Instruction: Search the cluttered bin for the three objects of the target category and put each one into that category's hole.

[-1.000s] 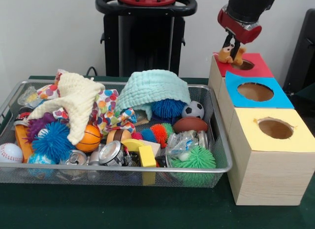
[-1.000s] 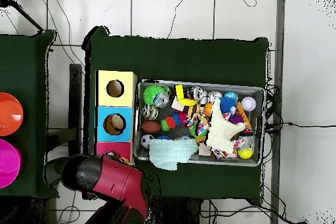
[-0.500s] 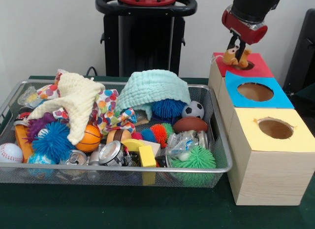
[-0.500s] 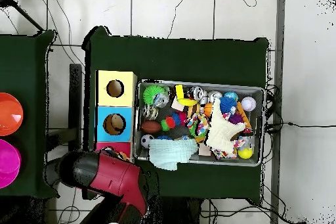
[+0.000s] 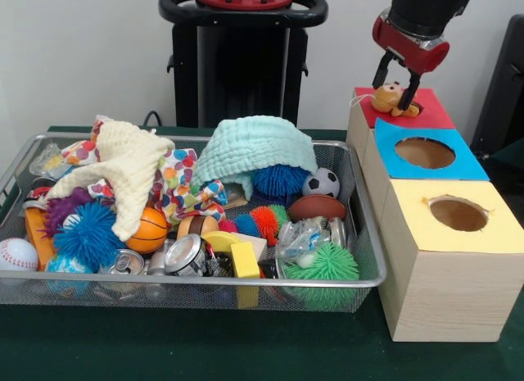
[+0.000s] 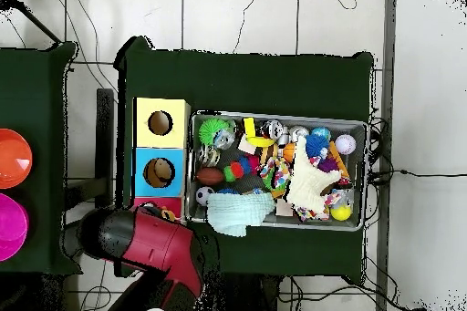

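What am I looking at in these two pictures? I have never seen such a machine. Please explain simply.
It is a robot arm with a gripper at its end. One picture looks across the table; the other looks straight down, where the red arm hides the gripper. On the green table stands a wire bin full of balls, cans and cloths. Beside it are three boxes with holes: red, blue and yellow. The jaws stand open around a small orange stuffed toy, which lies at the red box's hole.
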### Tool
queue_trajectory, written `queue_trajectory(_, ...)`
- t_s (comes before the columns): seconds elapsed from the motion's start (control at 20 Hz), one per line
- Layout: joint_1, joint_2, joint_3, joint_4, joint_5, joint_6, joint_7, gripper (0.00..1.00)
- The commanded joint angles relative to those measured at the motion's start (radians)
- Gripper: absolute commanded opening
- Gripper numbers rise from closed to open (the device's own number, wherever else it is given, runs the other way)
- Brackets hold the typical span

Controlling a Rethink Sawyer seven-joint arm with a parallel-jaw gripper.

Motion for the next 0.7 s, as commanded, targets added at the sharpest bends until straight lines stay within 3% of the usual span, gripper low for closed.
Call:
queue_trajectory(0.05, -0.022, 0.039, 0.034, -0.070, 0.015, 0.054, 0.260, 1.00)
queue_trajectory(0.7, -0.021, 0.020, 0.025, -0.079, 0.011, 0.095, 0.267, 1.00)
